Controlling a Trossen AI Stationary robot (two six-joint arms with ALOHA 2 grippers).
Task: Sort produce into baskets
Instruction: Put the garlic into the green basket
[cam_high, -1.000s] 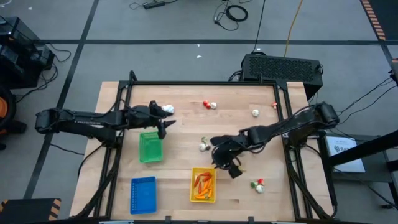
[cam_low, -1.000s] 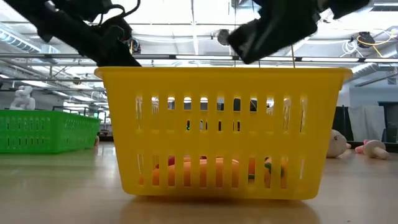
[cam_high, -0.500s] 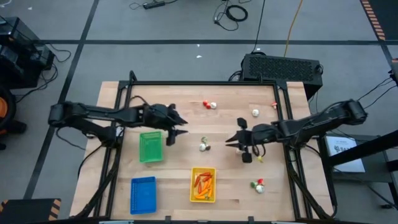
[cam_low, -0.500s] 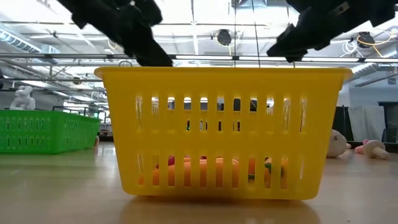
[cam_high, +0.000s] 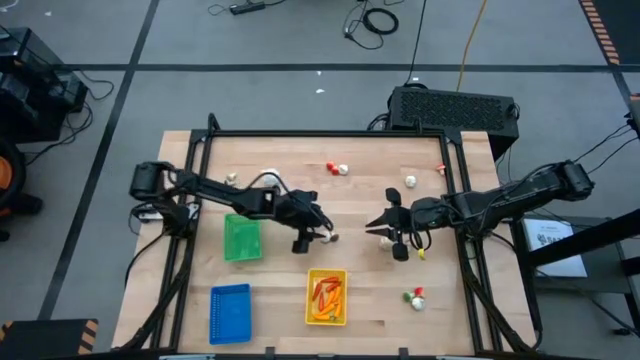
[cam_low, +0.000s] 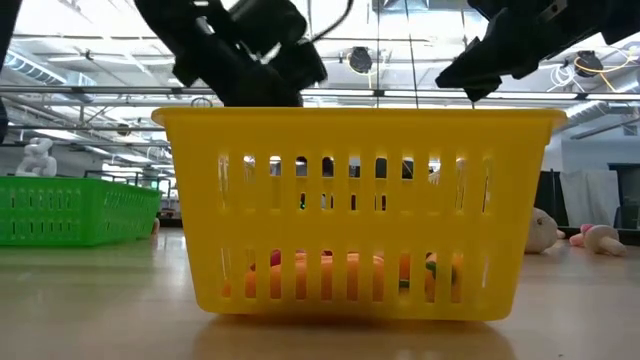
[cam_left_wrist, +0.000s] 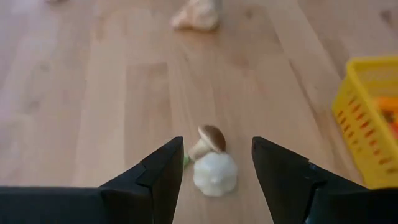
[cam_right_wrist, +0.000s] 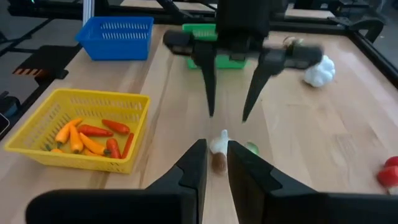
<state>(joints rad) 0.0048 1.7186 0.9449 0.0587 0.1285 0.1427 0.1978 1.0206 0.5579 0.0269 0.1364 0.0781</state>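
The left tool (cam_left_wrist: 214, 171), fingers apart, is coming down to the light, rigid small white plastic garlic bulb (cam_left_wrist: 214, 175); grip its rounded sides.

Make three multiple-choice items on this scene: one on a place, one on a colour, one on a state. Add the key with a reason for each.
1. Where is the left hand?
A. over the blue basket
B. over the white bulb and mushroom at mid-table
C. off the table

2. Which basket holds the carrots and peppers?
A. green
B. blue
C. yellow

3. How are the left hand's fingers?
A. open
B. shut on a carrot
C. hidden

Key: B, the left wrist view shows the white bulb and mushroom below its fingers; C, the pieces lie in the yellow basket; A, a clear gap shows.
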